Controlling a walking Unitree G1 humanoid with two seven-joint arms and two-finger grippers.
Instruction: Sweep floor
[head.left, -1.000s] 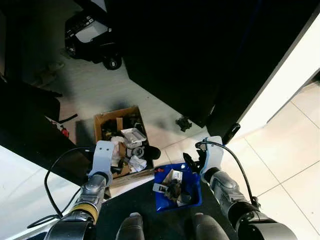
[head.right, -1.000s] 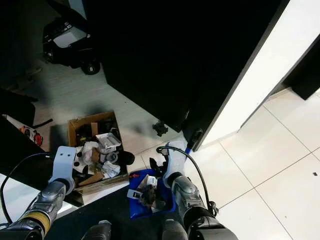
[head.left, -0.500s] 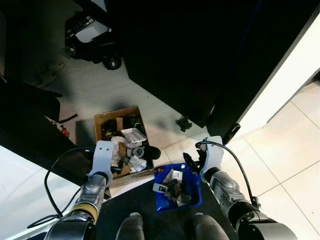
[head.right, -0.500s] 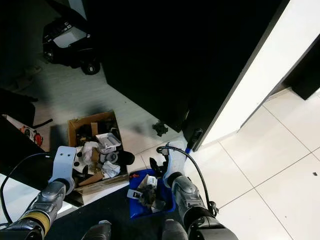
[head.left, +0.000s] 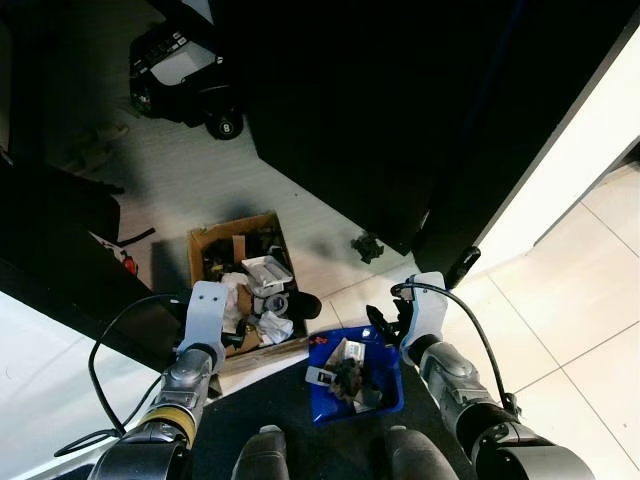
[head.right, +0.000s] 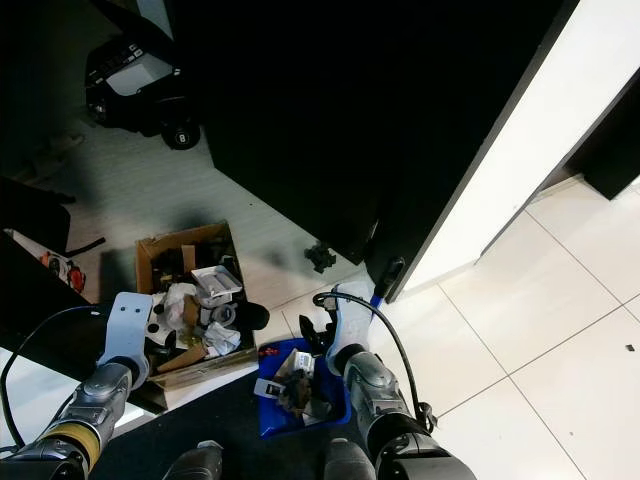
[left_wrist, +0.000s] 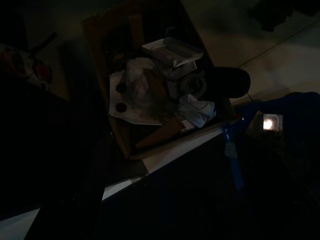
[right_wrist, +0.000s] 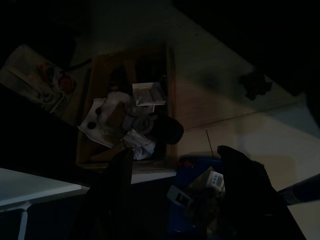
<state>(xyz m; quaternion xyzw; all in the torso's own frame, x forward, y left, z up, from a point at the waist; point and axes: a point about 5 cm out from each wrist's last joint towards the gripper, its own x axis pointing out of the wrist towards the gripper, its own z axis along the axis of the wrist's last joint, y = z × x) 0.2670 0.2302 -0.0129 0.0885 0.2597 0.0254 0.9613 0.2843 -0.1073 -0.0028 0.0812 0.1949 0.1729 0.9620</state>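
The right claw (head.left: 385, 325) hangs over the back rim of a blue plastic dustpan (head.left: 390, 385); in the right wrist view its two black fingers (right_wrist: 247, 177) stand wide apart and grip nothing. The dustpan lies on the floor just at 7 o'clock of this claw and carries mixed debris (head.left: 345, 375): paper scraps, a small white card and dark clumps. The left claw (head.left: 232, 340) sits at 9 o'clock of the dustpan, at the near edge of an open brown cardboard box (head.left: 200, 240); whether its fingers are parted cannot be told. The box is rectangular and packed with crumpled white paper, a clear tray and dark objects. A small dark scrap (head.left: 367, 246) lies on the pale tiled floor (head.left: 560, 300) at 12 o'clock of the right claw, near a black cabinet (head.left: 400, 100).
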